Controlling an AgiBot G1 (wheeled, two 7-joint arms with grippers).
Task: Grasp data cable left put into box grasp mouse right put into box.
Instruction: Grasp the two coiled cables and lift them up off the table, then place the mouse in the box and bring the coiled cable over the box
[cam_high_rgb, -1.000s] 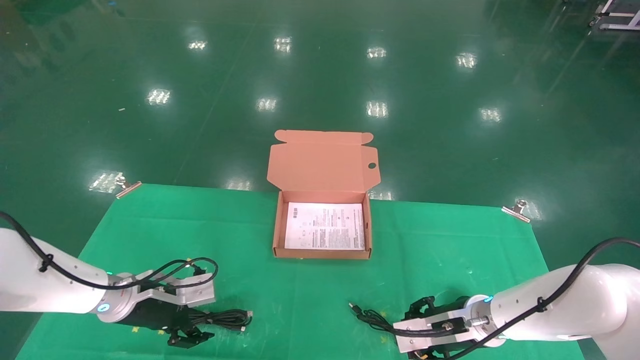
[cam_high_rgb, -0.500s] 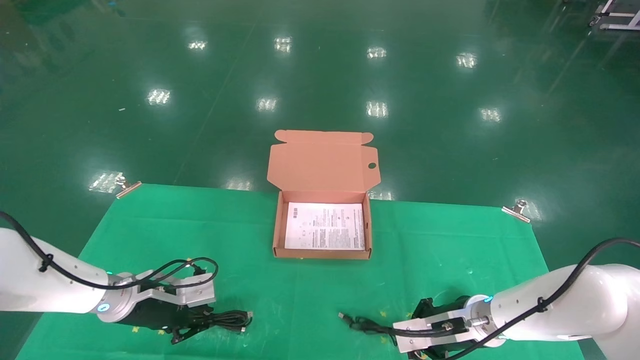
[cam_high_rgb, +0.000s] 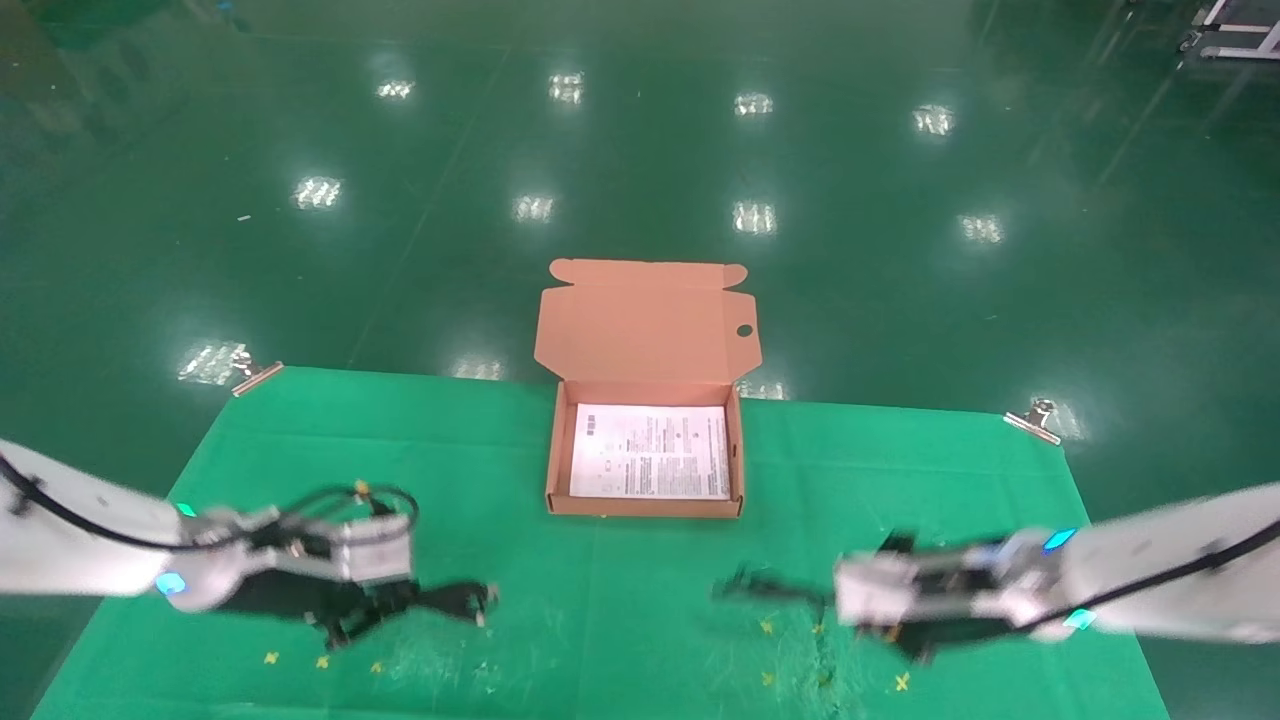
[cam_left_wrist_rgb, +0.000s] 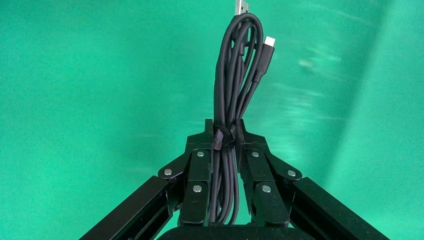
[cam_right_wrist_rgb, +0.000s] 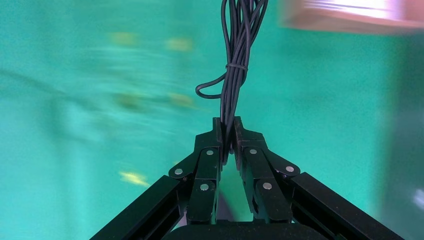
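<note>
Both arms have just lifted. The left gripper (cam_left_wrist_rgb: 225, 137), clamping the thin black bundled data cable (cam_left_wrist_rgb: 239, 75), and the right gripper (cam_right_wrist_rgb: 226, 131), pinching apparently the mouse's thin cord (cam_right_wrist_rgb: 235, 65) (mouse unseen), hang short of the open salmon-brown cardboard box (cam_high_rgb: 645, 505).

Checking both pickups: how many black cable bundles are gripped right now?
2. The data cable is clamped in the left pincer, near left of the table; a thin cord bundle is pinched in the right pincer, near right. Others may hide beneath the arms.
</note>
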